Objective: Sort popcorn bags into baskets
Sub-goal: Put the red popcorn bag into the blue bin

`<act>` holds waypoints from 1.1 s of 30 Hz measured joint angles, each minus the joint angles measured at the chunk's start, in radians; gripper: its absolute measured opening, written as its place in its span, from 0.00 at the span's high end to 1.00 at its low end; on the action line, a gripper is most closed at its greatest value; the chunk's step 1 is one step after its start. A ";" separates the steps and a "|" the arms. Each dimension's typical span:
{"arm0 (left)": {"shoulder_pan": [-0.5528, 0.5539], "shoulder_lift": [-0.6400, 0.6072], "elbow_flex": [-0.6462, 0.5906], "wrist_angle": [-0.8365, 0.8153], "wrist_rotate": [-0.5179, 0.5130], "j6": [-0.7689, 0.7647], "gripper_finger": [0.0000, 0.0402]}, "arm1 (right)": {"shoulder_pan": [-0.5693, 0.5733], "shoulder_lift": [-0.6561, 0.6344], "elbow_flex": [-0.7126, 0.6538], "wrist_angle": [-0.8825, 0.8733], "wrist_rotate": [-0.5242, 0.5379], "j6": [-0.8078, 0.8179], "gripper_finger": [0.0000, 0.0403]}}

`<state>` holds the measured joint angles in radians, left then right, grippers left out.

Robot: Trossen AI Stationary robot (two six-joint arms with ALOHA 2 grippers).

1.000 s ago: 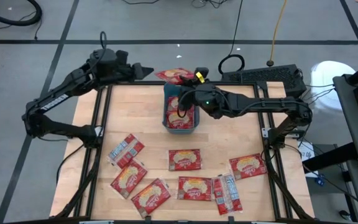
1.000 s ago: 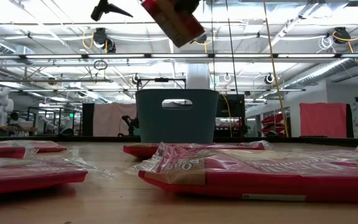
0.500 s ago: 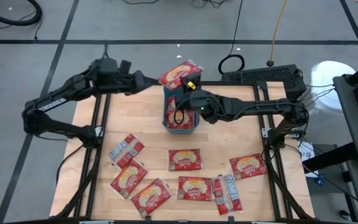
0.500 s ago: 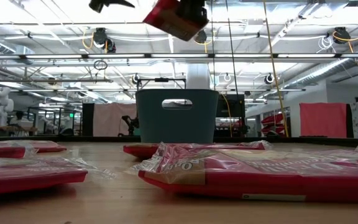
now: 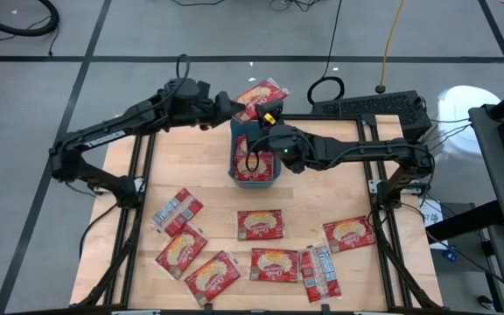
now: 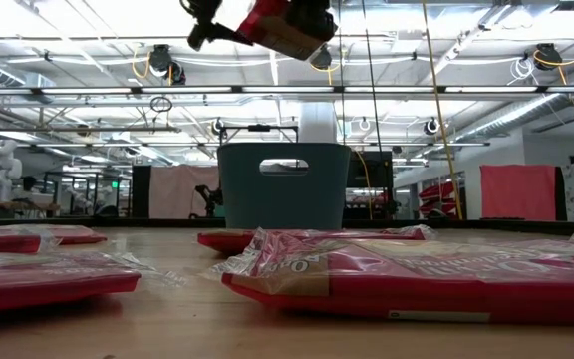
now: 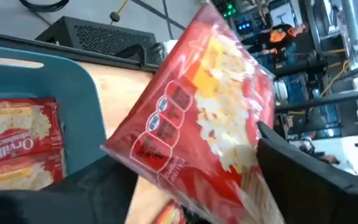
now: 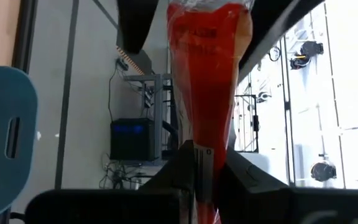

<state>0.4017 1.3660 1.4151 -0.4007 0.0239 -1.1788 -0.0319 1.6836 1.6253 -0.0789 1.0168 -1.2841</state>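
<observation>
Left end effector (image 5: 234,106) just moved in, open around bag (image 5: 259,94); right end effector (image 5: 268,118) grips it above the basket (image 5: 254,179) — I'd call it a handover

A grey floor (image 5: 51,35) surrounds the wooden table (image 5: 322,206); bright ceiling lights (image 6: 98,20) overhead.

Glossy crinkled film popcorn bags (image 5: 260,225), matt plastic basket (image 5: 254,179), wooden table (image 5: 322,184)
</observation>
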 joint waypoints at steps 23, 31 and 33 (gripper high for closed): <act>0.115 0.025 0.000 0.111 0.075 0.160 0.91 | -0.001 -0.004 0.000 -0.016 -0.051 0.270 0.62; 0.218 0.026 0.000 0.111 0.320 0.256 0.97 | 0.070 -0.017 0.000 -0.076 -0.108 0.653 0.53; 0.236 0.026 0.000 0.109 0.379 0.275 0.97 | 0.098 -0.026 0.000 -0.098 -0.147 0.731 0.53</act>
<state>0.6373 1.3918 1.4151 -0.2916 0.4031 -0.9040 0.0664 1.6576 1.6253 -0.1772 0.8703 -0.5528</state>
